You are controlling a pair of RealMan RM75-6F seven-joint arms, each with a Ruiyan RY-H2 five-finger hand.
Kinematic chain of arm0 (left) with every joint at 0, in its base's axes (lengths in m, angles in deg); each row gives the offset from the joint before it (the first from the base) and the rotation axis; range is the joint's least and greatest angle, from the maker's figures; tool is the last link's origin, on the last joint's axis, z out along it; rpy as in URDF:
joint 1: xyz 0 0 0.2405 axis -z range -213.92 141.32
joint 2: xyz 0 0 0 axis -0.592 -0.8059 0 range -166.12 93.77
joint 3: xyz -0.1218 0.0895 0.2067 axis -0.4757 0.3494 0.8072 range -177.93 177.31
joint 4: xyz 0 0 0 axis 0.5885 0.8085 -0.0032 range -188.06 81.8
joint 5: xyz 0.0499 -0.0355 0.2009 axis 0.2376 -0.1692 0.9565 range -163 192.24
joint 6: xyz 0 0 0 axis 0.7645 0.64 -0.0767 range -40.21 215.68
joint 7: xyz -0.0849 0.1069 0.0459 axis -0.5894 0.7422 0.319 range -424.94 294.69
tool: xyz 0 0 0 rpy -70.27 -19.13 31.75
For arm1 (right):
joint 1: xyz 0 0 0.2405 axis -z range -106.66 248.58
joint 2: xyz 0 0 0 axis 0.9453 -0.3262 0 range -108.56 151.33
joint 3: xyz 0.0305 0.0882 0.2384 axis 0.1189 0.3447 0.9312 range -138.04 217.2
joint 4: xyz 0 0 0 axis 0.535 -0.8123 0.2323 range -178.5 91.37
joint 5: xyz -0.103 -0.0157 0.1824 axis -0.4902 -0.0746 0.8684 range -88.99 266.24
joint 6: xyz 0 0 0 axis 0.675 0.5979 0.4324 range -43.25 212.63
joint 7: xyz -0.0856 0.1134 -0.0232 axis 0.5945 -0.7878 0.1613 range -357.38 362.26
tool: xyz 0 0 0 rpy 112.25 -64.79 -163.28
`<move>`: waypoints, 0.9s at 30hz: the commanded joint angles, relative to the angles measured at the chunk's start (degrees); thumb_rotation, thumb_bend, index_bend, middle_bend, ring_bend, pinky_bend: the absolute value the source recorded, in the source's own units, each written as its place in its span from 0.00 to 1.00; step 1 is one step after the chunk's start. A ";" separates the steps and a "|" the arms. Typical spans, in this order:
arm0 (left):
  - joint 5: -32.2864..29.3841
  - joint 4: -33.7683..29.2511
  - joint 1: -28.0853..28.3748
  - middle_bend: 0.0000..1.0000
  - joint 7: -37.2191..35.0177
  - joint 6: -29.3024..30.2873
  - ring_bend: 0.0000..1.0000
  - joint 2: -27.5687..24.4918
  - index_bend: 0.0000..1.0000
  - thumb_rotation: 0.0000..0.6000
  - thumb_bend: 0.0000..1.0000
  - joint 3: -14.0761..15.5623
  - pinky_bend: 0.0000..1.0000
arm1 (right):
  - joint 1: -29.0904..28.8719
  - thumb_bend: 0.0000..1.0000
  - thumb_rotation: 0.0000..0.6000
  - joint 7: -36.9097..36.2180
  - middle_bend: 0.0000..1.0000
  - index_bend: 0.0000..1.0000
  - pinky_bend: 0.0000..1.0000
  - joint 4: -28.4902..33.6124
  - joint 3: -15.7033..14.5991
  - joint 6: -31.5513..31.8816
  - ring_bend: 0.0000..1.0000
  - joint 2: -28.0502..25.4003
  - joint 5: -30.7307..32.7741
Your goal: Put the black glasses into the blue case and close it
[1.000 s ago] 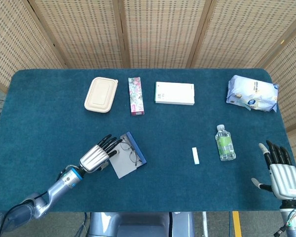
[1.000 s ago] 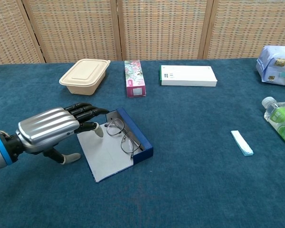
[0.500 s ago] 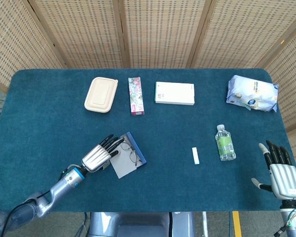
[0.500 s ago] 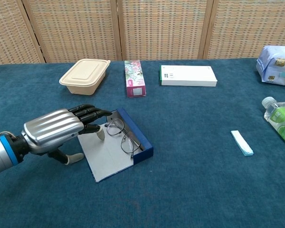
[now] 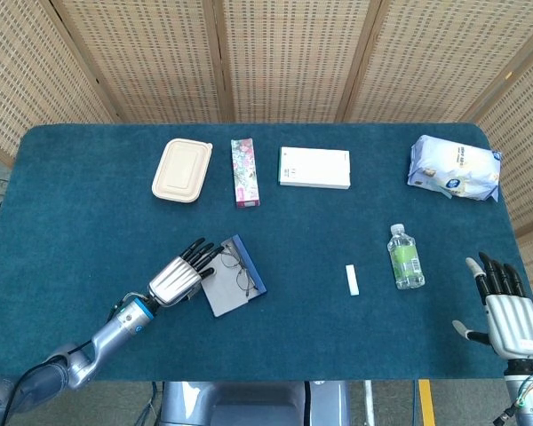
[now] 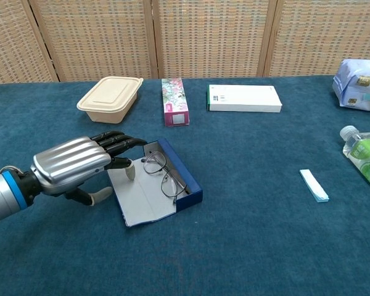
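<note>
Blue case [image 6: 172,179] may skid, spilling glasses [image 6: 163,176], if my empty, spread left hand [image 6: 80,163] shoves sideways.

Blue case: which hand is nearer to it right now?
Left. The left hand is at the blue case, fingers over its open grey flap beside the glasses. The right hand sits far off at the table's right edge, beyond the bottle.
</note>
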 commanded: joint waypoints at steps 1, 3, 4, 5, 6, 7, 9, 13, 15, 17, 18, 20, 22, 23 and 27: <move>-0.25 -0.10 0.30 0.00 0.06 -0.07 0.00 0.05 0.35 1.00 0.47 -0.42 0.00 | 0.00 0.00 1.00 0.01 0.00 0.06 0.00 0.01 0.00 0.00 0.00 0.00 0.00; -0.47 -0.33 0.78 0.00 0.19 -0.32 0.00 0.17 0.35 1.00 0.47 -0.91 0.00 | -0.01 0.00 1.00 0.02 0.00 0.06 0.00 0.02 0.01 0.00 0.00 0.00 0.01; -0.50 -0.38 0.96 0.00 0.38 -0.37 0.00 0.20 0.35 1.00 0.47 -1.07 0.00 | -0.01 0.00 1.00 0.02 0.00 0.06 0.00 0.02 0.00 -0.01 0.00 0.00 0.02; -0.51 -0.47 1.30 0.00 0.77 -0.39 0.00 0.29 0.35 1.00 0.47 -1.36 0.00 | -0.01 0.00 1.00 0.00 0.00 0.06 0.00 0.01 0.01 -0.02 0.00 0.00 0.02; -0.59 -0.68 1.59 0.00 1.06 -0.56 0.00 0.38 0.35 1.00 0.47 -1.61 0.00 | -0.01 0.00 1.00 0.00 0.00 0.06 0.00 -0.01 0.01 -0.02 0.00 0.00 0.03; -0.70 -0.92 1.85 0.00 1.32 -0.83 0.00 0.42 0.35 1.00 0.47 -1.80 0.00 | -0.02 0.00 1.00 -0.01 0.00 0.06 0.00 -0.01 0.01 -0.03 0.00 0.01 0.03; -0.81 -1.30 2.28 0.00 1.96 -1.25 0.00 0.49 0.35 1.00 0.47 -2.06 0.00 | -0.03 0.00 1.00 -0.02 0.00 0.06 0.00 0.00 0.01 -0.04 0.00 0.01 0.03; -1.40 -2.27 2.85 0.00 2.74 -2.25 0.00 0.81 0.38 1.00 0.48 -2.62 0.00 | -0.02 0.00 1.00 -0.11 0.00 0.06 0.00 0.01 0.00 -0.05 0.00 -0.02 0.03; -1.97 -3.05 2.87 0.00 2.75 -2.78 0.00 1.04 0.41 1.00 0.48 -2.87 0.00 | -0.03 0.00 1.00 -0.26 0.00 0.06 0.00 -0.01 0.00 -0.09 0.00 -0.04 0.02; -2.27 -3.41 2.79 0.00 2.83 -2.94 0.00 1.01 0.47 1.00 0.48 -2.96 0.00 | -0.04 0.00 1.00 -0.34 0.00 0.06 0.00 -0.02 0.00 -0.10 0.00 -0.07 0.00; -2.49 -3.66 2.71 0.00 2.72 -3.00 0.00 0.92 0.50 1.00 0.48 -3.02 0.00 | -0.03 0.00 1.00 -0.42 0.00 0.06 0.00 0.00 -0.02 -0.10 0.00 -0.09 -0.02; -2.65 -3.99 2.54 0.00 2.56 -2.92 0.00 0.71 0.55 1.00 0.48 -2.98 0.00 | -0.04 0.00 1.00 -0.50 0.00 0.06 0.00 0.02 -0.02 -0.12 0.00 -0.11 -0.03; -2.83 -4.27 2.26 0.00 2.35 -2.70 0.00 0.36 0.59 1.00 0.48 -2.91 0.00 | -0.04 0.00 1.00 -0.54 0.00 0.06 0.00 0.01 -0.03 -0.14 0.00 -0.12 -0.04; -2.88 -4.43 2.09 0.00 2.23 -2.54 0.00 0.14 0.62 1.00 0.48 -2.85 0.00 | -0.05 0.00 1.00 -0.55 0.00 0.06 0.00 0.00 -0.03 -0.14 0.00 -0.12 -0.04; -2.87 -5.35 1.23 0.00 1.46 -1.67 0.00 -0.95 0.69 1.00 0.48 -2.31 0.00 | -0.06 0.00 1.00 -0.51 0.00 0.06 0.00 0.00 -0.02 -0.14 0.00 -0.11 -0.03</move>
